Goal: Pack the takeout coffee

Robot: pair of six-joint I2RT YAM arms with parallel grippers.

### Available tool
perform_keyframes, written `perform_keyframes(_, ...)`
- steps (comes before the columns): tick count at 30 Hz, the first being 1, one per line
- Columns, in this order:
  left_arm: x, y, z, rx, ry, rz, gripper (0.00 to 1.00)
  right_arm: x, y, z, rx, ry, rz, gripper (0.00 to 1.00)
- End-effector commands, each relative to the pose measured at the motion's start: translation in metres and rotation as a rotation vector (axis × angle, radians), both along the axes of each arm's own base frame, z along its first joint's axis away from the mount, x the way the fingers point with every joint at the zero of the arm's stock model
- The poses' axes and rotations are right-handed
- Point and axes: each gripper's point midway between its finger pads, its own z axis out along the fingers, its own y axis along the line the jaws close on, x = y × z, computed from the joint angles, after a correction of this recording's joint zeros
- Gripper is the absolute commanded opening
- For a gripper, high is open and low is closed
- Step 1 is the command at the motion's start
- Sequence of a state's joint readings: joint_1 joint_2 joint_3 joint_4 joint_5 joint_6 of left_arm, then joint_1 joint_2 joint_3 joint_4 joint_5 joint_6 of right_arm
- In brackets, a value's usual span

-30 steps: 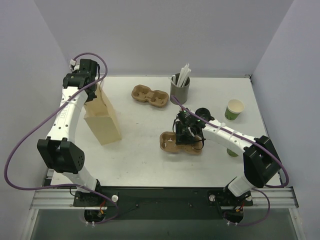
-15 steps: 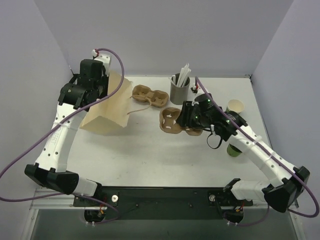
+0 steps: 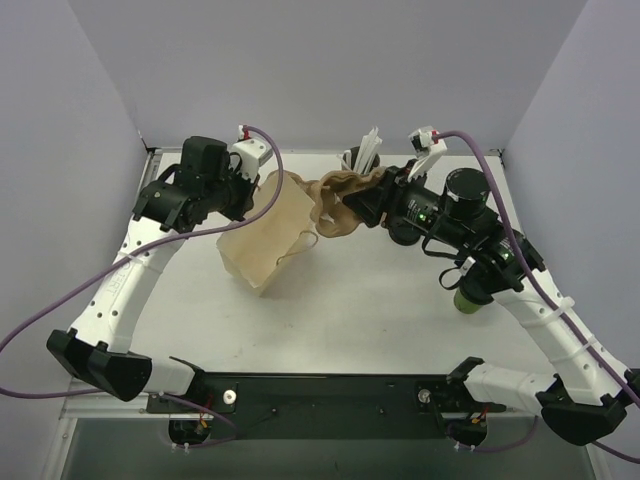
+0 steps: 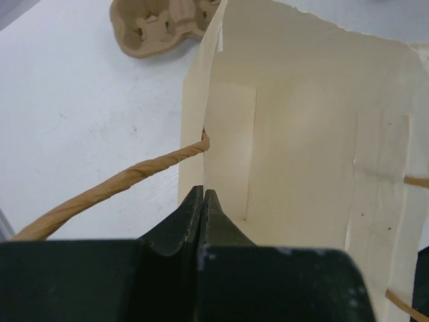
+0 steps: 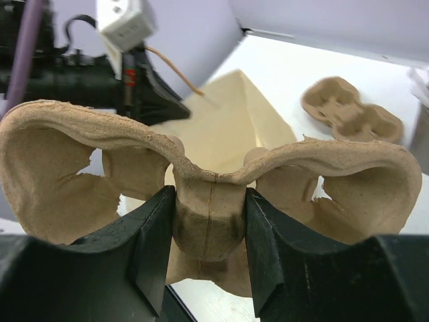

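The takeout coffee (image 3: 470,300) stands on the table (image 3: 380,320) at the right side, beneath the right arm, which hides part of it; only a green wall and a dark top show, and nothing grips it; it sits well apart from the bag.

The right gripper (image 3: 372,207) is up off the table, its fingers clenched on the middle rib of a brown pulp cup carrier (image 3: 338,200); in the right wrist view the two black fingers (image 5: 151,248) press that rib from either side, and the carrier's (image 5: 64,157) two empty cup wells spread out left and right of them; the carrier hangs in the air just beside the open mouth of the paper bag (image 3: 265,235).

The left gripper (image 3: 248,190) is pinched tight on the rim of the bag, which tilts over with its mouth turned toward the carrier; in the left wrist view the fingertips (image 4: 203,201) meet with no gap at the bag's (image 4: 301,134) edge, and a twine handle (image 4: 120,184) trails off to the left.

A second carrier (image 4: 161,23) lies flat on the table beyond the bag; white straws (image 3: 368,148) stick up behind the held carrier.
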State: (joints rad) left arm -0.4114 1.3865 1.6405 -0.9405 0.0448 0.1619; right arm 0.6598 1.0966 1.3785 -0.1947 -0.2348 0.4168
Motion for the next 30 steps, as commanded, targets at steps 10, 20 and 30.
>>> perform_keyframes(10, -0.032, -0.057, 0.046, -0.233, -0.082, -0.263, 0.0, -0.054, 0.067, 0.108, 0.463, -0.116, 0.522, 0.38)
perform_keyframes(20, -0.04, -0.079, 0.064, -0.375, -0.097, -0.33, 0.0, -0.056, 0.085, 0.063, 0.547, 0.084, 0.653, 0.36)
perform_keyframes(30, -0.048, -0.091, 0.074, -0.457, -0.096, -0.39, 0.0, -0.048, 0.063, -0.031, 0.282, 0.198, 0.51, 0.35)
